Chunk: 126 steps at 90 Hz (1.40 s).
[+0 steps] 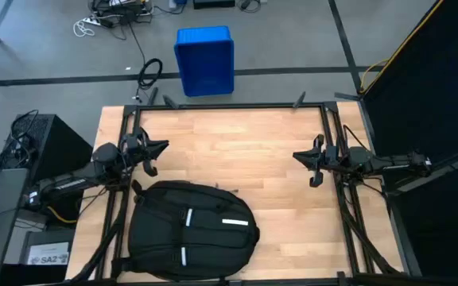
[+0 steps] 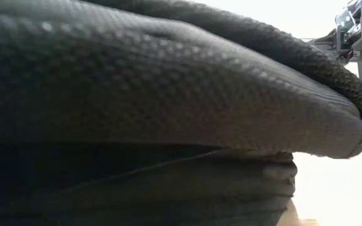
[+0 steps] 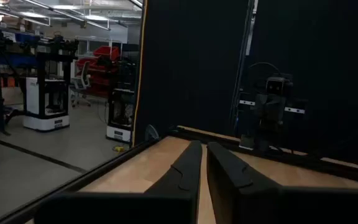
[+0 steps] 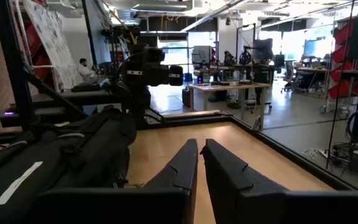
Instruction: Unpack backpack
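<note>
The wooden surface (image 1: 245, 151) fills the middle of the high view, framed by dark metal rails. On it, toward 6 o'clock and a little to the 7 o'clock side, lies the black backpack (image 1: 191, 230), flat with its rounded top pointing to 3 o'clock and its short white reflective stripes (image 1: 234, 222) facing up. In the low view the backpack (image 2: 156, 94) sits so near the camera that its textured fabric covers almost the whole picture. From the right wrist view it shows as a dark mound (image 4: 61, 155) beside that arm's fingers, one white stripe across its near side.

Beyond the surface at 12 o'clock a blue plastic crate (image 1: 205, 59) stands on the floor, with loose cables near it at 11 o'clock. A dark box (image 1: 42, 143) sits off the surface at 9 o'clock.

The left pincer (image 1: 151, 155) hangs over the surface's 9 o'clock edge, just past the backpack's 12 o'clock side and apart from it; its fingers (image 3: 182, 171) lie nearly together, holding nothing. The right pincer (image 1: 312, 163) waits at the 3 o'clock edge, well apart from the backpack, its fingers (image 4: 185, 165) likewise drawn close and empty.
</note>
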Motion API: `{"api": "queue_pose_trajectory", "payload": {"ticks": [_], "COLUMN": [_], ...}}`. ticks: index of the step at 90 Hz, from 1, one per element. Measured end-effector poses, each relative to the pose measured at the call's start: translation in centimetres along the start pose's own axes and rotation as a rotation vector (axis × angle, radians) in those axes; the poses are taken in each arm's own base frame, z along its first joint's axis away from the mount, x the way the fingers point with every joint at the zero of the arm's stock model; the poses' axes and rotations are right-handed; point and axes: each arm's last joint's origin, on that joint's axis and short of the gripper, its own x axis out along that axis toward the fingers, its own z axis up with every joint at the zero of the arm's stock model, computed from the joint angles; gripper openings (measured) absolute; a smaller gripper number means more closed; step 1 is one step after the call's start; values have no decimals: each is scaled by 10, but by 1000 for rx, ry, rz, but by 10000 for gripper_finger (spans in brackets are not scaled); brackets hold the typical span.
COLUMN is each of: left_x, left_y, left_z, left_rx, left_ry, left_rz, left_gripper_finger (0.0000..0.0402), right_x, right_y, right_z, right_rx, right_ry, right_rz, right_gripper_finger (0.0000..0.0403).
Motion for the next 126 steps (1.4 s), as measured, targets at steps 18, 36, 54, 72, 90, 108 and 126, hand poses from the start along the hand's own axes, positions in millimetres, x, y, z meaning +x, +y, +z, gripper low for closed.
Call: {"api": "queue_pose_trajectory", "payload": {"ticks": [18,36,54,72,90,108,126], "left_x": [0,0,0,0,0,0,0], "left_y": [0,0,0,0,0,0,-1], "left_z": [0,0,0,0,1,1,9], "left_rx": [-9,-34,-55,-55,-56,-52,-103], "left_ry": [-1,-1,-1,-1,-8,-10,-88], "left_rz": [0,0,0,0,-1,-1,-16], "left_gripper_finger": [0,0,0,0,0,0,0], "right_x": [0,0,0,0,0,0,0], "right_y": [0,0,0,0,0,0,0], "right_z": [0,0,0,0,0,0,0], "right_rx": [0,0,0,0,0,0,0], "right_ry": [0,0,0,0,0,0,0], "right_rz": [0,0,0,0,0,0,0], "right_gripper_finger": [3,3,9,3,3,9,2]}}
